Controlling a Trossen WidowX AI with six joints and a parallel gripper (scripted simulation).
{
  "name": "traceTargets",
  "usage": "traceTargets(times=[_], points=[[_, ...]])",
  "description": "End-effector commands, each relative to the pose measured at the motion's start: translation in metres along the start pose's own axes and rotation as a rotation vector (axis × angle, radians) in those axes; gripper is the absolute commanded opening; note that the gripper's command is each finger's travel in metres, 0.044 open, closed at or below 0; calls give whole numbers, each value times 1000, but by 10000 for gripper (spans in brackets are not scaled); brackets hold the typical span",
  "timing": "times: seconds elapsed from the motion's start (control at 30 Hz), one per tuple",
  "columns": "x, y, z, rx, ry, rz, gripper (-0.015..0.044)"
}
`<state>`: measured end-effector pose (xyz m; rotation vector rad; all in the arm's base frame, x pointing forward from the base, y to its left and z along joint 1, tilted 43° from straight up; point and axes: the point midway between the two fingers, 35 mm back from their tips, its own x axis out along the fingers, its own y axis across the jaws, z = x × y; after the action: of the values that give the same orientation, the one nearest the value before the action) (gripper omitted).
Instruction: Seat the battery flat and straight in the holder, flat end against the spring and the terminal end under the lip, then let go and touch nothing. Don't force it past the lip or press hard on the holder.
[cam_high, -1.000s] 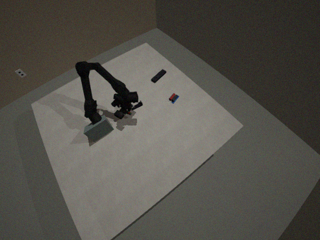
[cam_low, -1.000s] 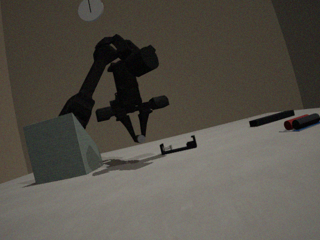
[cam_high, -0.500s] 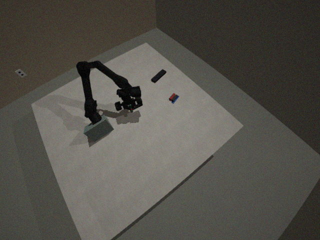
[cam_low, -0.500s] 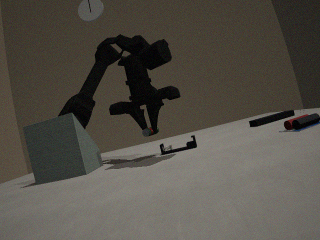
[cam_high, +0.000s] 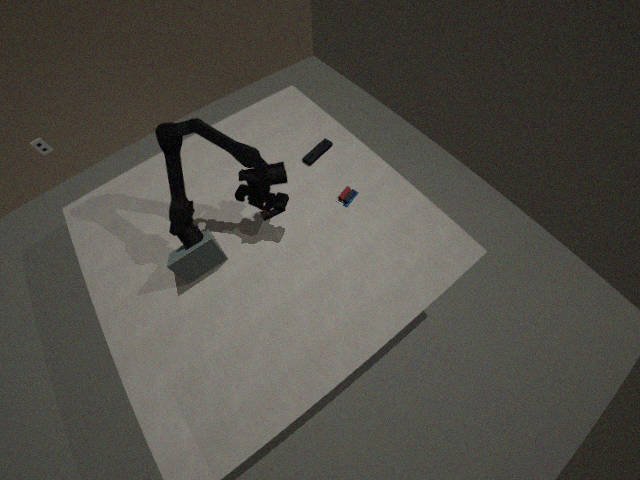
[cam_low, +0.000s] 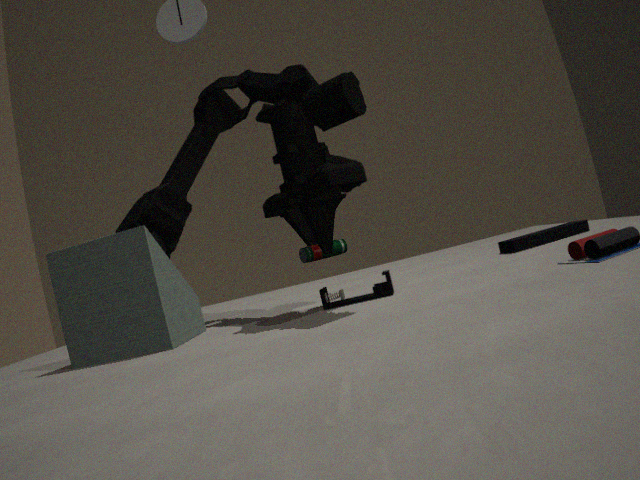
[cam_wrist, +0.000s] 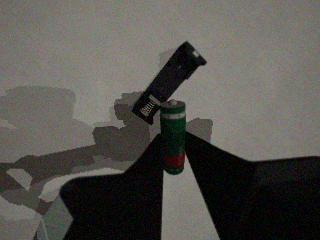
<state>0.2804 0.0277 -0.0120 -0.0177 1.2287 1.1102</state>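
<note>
Gripper (cam_low: 321, 249) clamped around green battery (cam_low: 323, 250) with red band, level above black holder (cam_low: 356, 296).

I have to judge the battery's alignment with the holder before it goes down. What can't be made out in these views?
- Top view: the battery is a speck under the gripper; the holder is hidden beneath it.
- Exterior view: the fingers cover the battery's middle; the holder shows side-on only.
- Wrist view: the battery's sides show between the fingers, but height above the holder is unreadable.
</note>
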Motion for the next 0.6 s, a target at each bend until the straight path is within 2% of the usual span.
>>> traceTargets(times=[0.0,0.43,0.57], points=[[-1,-1,9,163,1,5,63],[-7,-2,37,730,4,1,63],[-8,-2,39,759,4,0,63]])
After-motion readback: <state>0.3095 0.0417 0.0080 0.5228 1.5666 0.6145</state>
